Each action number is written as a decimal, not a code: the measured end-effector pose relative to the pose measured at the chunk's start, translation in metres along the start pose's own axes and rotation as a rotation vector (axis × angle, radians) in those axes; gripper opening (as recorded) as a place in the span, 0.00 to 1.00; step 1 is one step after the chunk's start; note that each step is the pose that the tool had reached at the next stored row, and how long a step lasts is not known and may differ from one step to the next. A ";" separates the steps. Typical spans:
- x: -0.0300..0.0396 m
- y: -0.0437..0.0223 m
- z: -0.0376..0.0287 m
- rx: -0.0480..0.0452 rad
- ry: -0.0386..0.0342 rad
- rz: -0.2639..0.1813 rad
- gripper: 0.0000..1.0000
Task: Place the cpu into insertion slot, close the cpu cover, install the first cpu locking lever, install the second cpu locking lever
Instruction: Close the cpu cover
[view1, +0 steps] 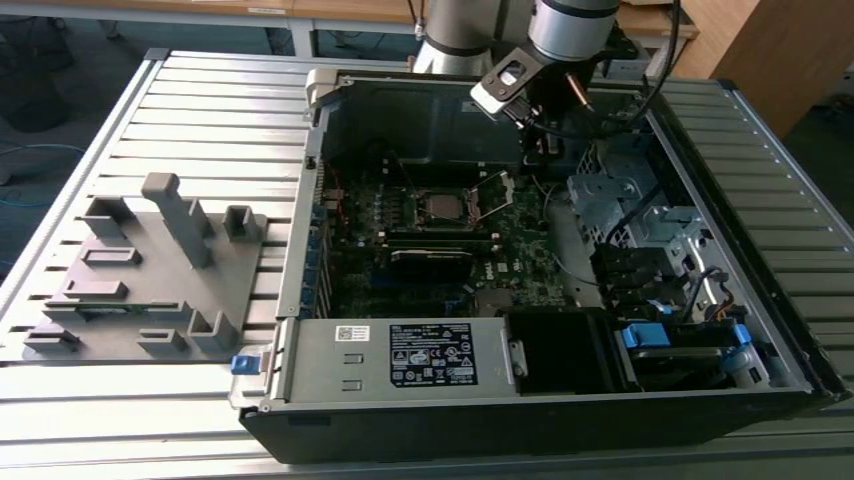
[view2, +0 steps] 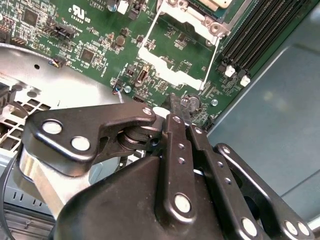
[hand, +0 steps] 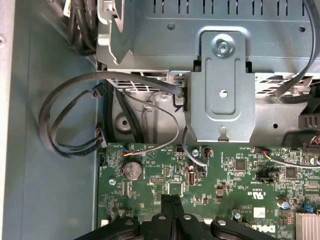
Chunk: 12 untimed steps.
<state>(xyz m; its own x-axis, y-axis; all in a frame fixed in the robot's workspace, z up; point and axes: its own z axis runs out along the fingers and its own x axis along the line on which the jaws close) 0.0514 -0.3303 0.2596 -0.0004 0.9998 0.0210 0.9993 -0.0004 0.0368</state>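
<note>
In the exterior view the insertion slot (view1: 445, 206) lies mid-motherboard inside the open computer case. A dull grey square, the cpu (view1: 439, 208), rests in it. The cpu cover (view1: 497, 193) stands tilted up at the slot's edge on the exterior view's right. In the second wrist view the cpu cover (view2: 162, 59) is a silvery windowed frame lying open, with thin wire levers (view2: 212, 55) beside it. My gripper (view1: 539, 148) hangs near the case's back wall, beyond the cover. Its black fingertips (hand: 170, 201) are shut with nothing between them, just above the green board.
A grey fixture plate (view1: 140, 270) lies on the slatted table at the exterior view's left. The power supply (view1: 400, 355) fills the case's front, and drive cages (view1: 627, 210) stand on the right. Looped cables (hand: 75, 125) and a metal bracket (hand: 222, 85) are close to the gripper. Black memory slots (view2: 260, 30) run beside the socket.
</note>
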 end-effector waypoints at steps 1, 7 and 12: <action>0.0000 0.0005 0.0005 0.0001 -0.0002 0.000 0.11; -0.0001 0.0026 0.0071 0.0001 -0.0003 0.000 0.11; -0.0003 0.0028 0.0135 0.0001 -0.0003 0.000 0.11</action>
<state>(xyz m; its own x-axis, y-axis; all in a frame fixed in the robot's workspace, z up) 0.0547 -0.3303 0.2463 -0.0004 0.9998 0.0207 0.9993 -0.0003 0.0367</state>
